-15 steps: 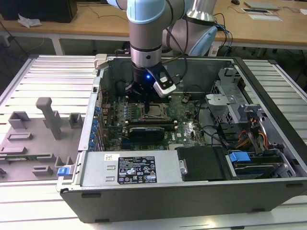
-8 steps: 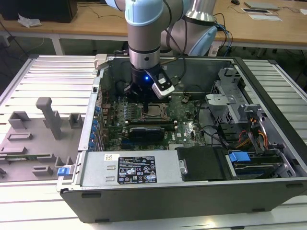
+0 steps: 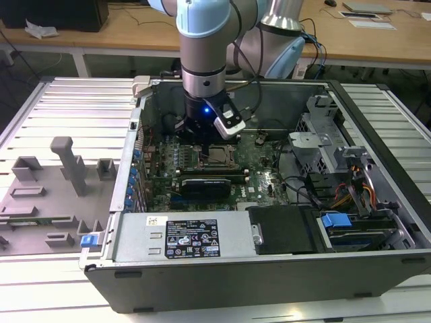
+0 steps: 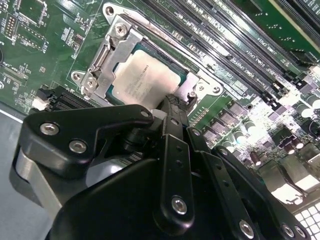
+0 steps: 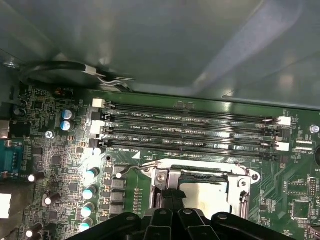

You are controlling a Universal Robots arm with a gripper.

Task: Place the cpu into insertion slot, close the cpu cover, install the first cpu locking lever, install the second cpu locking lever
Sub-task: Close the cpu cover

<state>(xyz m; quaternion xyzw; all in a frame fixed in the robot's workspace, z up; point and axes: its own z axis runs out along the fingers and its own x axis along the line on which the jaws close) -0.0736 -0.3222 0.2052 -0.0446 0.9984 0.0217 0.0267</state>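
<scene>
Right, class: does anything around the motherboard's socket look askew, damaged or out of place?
Nothing stands out. The cpu lies flat and square in the insertion slot, the cpu cover frames it evenly, and the gripper sits at the cover's edge.

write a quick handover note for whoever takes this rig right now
Hand: low at a corner of the insertion slot, right by the cpu cover.
Cpu: seated in the slot, cover lying down around it.
Done: cpu placed, cover closed, as far as the wrist views show.
Left: the locking levers. One wire lever lies along the slot's edge; cannot tell if it is latched.
</scene>
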